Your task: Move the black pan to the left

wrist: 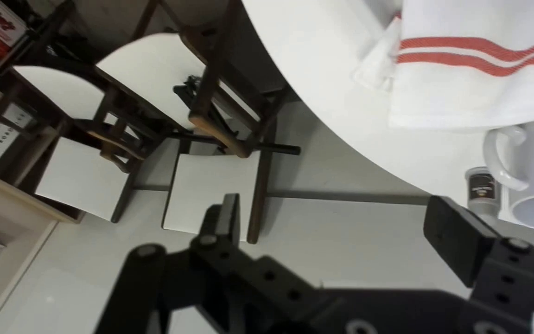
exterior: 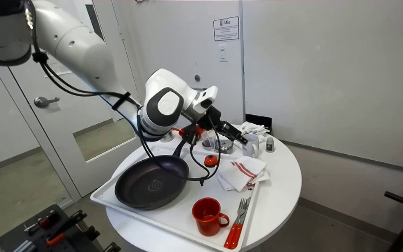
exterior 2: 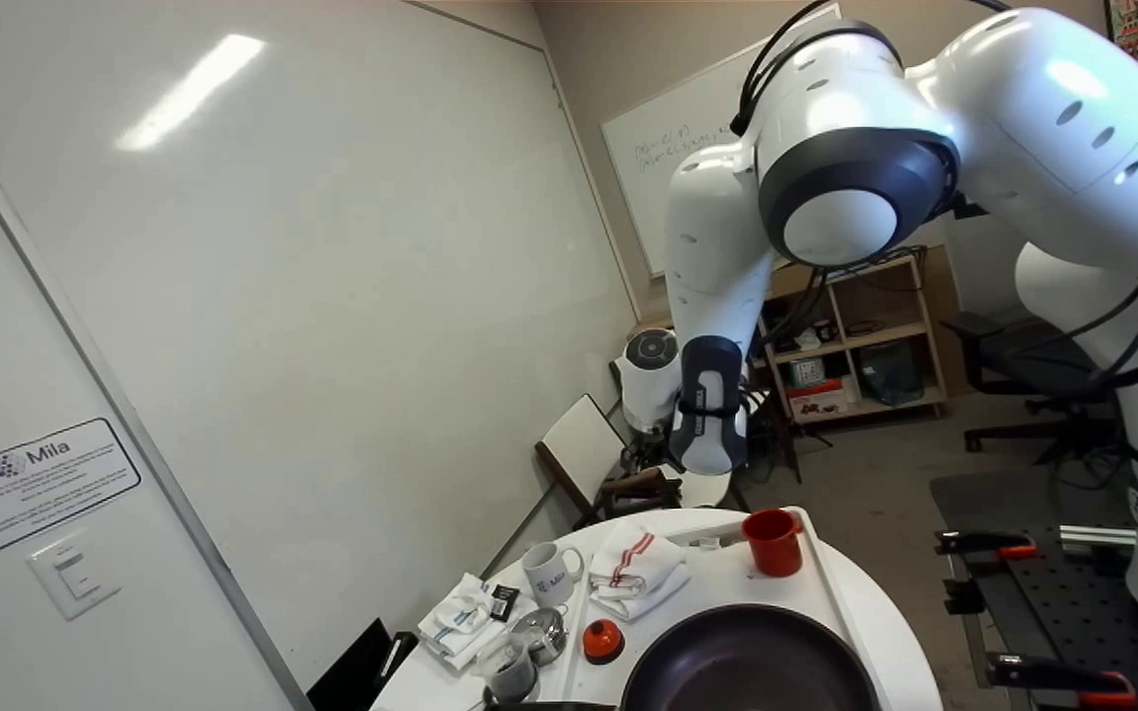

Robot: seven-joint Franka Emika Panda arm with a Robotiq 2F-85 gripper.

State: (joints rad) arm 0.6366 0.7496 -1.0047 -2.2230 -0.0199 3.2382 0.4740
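Exterior view: black pan (exterior: pixel 151 183) lower than jaws, apart.

Black pan (exterior: pixel 142 180), right side up on a white tray (exterior: pixel 173 214).
Round and shallow, it sits toward one side of the tray, its dark inside faintly glossy, with a pale round mark in the middle of the base. The black handle (exterior: pixel 178 149) reaches out over the tray's edge, its far end hard to make out.
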